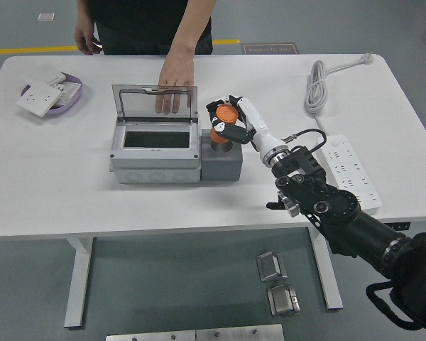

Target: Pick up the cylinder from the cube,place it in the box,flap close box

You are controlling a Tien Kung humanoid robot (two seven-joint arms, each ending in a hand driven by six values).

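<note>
Table (92, 199): a white top is seen from above, its near edge below the middle of the view.
Person (156, 18): a figure in dark clothes is stood at the far side; one hand (175, 82) is laid flat behind the raised lid, the other (86, 35) hangs at the far edge.
Box (155, 155): a grey case is set mid-table, its clear lid (155, 101) stood upright and the inside left open.
Strip (352, 172): a white power strip is laid at the right, with its coiled cable (317, 84) beyond.
Cube (221, 165): a grey block is placed touching the box's right side.
Tray (65, 104): a purple dish holding white switch plates is seen far left.
Right hand (227, 122): black fingers are closed around the cylinder.
Cylinder (224, 116): the orange piece is gripped just above the cube's top.
Writing: none can be read.
</note>
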